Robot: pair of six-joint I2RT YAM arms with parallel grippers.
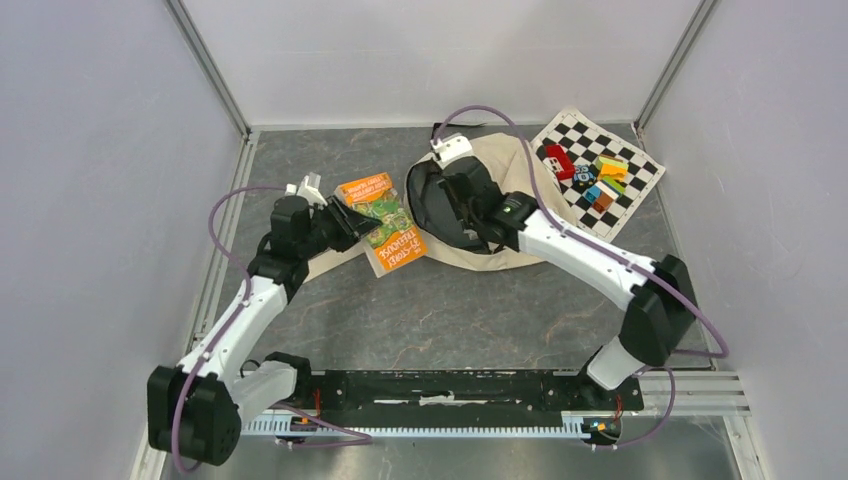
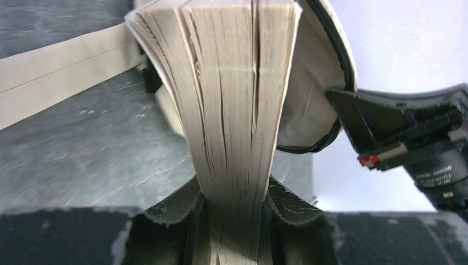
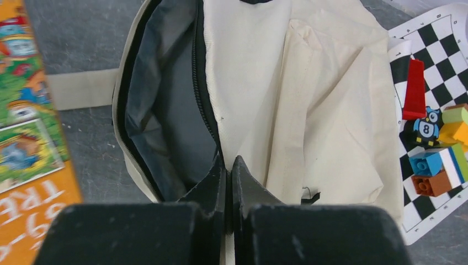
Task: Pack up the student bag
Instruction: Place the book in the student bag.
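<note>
The student bag (image 1: 497,152), cream canvas with a black zip and grey lining, lies at the back middle of the table with its mouth gaping toward the left. My right gripper (image 1: 470,215) is shut on the bag's cloth edge right beside the zip (image 3: 229,165), holding the mouth open onto the grey lining (image 3: 176,99). A thick book with an orange and green cover (image 1: 383,222) hangs just left of the bag's mouth. My left gripper (image 1: 345,222) is shut on the book, its fingers clamped on the page block (image 2: 237,110). The bag's rim (image 2: 309,110) shows just behind the book.
A chequered mat (image 1: 632,170) lies at the back right beside the bag, with a red block (image 3: 414,83) and several coloured toy bricks (image 3: 436,171) on it. A cream bag strap (image 2: 60,72) runs across the table under the left arm. Walls close in on both sides.
</note>
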